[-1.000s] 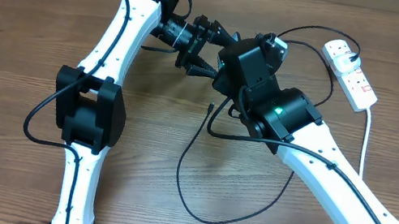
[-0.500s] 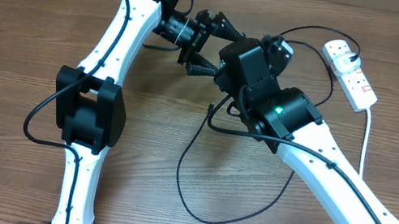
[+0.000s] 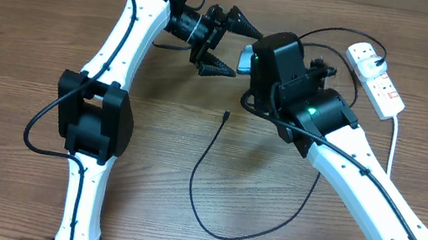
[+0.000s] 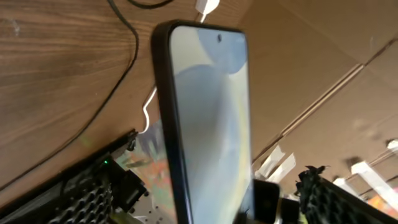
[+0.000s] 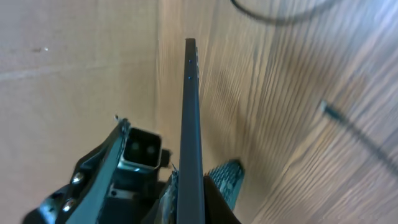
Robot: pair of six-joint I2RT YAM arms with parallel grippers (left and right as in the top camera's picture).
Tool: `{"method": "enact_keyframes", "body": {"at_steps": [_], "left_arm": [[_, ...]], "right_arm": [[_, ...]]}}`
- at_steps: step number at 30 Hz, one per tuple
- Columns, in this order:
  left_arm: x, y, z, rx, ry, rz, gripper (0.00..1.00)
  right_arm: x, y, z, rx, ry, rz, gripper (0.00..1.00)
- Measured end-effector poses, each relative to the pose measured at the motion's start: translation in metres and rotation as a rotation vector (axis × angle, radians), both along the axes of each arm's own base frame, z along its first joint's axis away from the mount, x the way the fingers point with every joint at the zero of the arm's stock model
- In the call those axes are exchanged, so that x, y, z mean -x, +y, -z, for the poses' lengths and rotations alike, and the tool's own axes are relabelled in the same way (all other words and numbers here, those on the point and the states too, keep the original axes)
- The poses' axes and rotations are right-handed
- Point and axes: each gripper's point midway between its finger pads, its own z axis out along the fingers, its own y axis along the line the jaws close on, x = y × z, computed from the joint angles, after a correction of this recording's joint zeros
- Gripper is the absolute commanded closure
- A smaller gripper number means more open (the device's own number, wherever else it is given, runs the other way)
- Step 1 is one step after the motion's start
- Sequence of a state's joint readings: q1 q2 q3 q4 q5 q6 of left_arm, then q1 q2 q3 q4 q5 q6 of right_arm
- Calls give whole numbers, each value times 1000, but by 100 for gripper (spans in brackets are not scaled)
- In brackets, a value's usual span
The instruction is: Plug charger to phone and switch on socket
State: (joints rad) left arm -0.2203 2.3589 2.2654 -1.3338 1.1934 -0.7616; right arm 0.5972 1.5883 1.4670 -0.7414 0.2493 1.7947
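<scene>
Saw left gripper (image 3: 231, 48) spread wide at the far side of the table (image 3: 17, 32), tips just beside a pale sliver of phone (image 3: 245, 58) under right gripper (image 3: 262, 58). Found cable (image 3: 194, 178) looping loose below, with its tip bare on the wood, apart from both. Noted socket (image 3: 377, 74) far right, with white cord (image 3: 393, 143) trailing down.

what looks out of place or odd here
The phone is off the table, clamped on edge in the right gripper rather than lying flat. The charger sprawls in a loose loop on the wood, its connector tip lying free, plugged into nothing. No damage shows.
</scene>
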Motion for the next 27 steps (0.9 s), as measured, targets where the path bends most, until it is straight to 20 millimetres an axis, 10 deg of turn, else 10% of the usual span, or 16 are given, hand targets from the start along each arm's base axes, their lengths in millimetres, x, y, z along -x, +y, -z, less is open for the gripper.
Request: {"method": "enact_keyframes", "body": {"at_steps": [18, 27], "left_arm": [[-3, -2, -2, -15, 166, -72, 68], [-3, -1, -2, -17, 176, -76, 78]], "right_arm": [[7, 16, 1, -216, 89, 91, 90], [5, 20, -2, -236, 84, 79, 90]]}}
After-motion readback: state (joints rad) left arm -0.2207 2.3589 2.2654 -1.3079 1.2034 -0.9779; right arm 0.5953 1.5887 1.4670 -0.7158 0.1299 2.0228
